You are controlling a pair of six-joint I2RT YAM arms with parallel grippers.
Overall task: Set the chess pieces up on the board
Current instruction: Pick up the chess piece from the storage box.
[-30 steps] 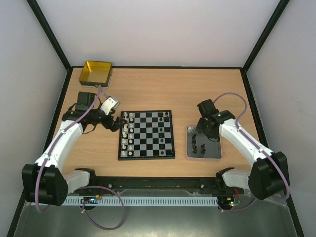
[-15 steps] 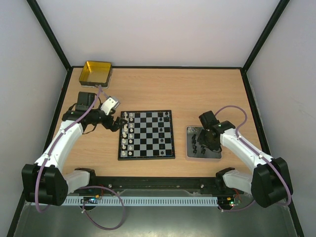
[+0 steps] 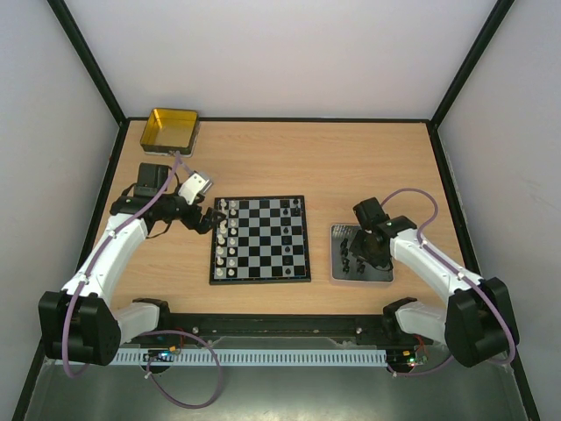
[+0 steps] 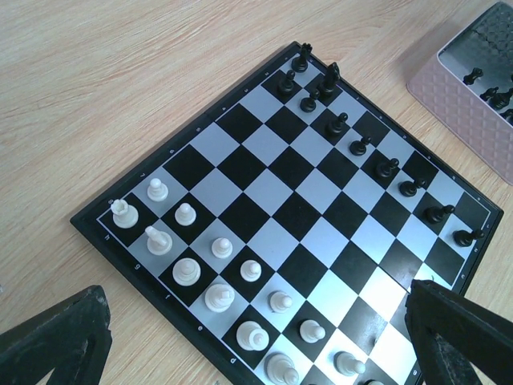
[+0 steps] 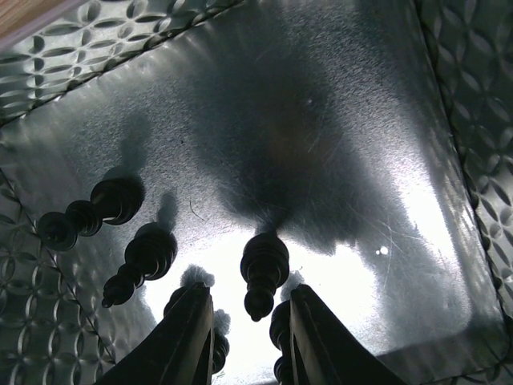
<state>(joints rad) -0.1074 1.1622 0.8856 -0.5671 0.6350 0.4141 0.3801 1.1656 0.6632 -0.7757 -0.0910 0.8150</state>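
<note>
The board (image 3: 260, 239) lies at the table's middle. Whitish chess pieces (image 3: 226, 237) fill its two left columns and black ones (image 3: 289, 237) stand along its right side. In the left wrist view the whitish pieces (image 4: 216, 269) are near and the black ones (image 4: 377, 152) far. My left gripper (image 3: 208, 219) hangs open and empty at the board's left edge, its fingers (image 4: 56, 341) wide apart. My right gripper (image 5: 250, 321) is low in the dark grey tray (image 3: 381, 270), open, with one upright black piece (image 5: 263, 269) between its fingertips (image 5: 188, 337), not touching.
Several other black pieces (image 5: 88, 212) stand in the tray beside the right fingers. A yellow tin (image 3: 171, 129) sits at the far left corner. The tray's patterned rim (image 5: 473, 120) rises around the gripper. The tray (image 4: 473, 72) also shows beyond the board.
My right gripper has moved toward the near side and down into the tray, over the black pieces. The left arm has not moved.
</note>
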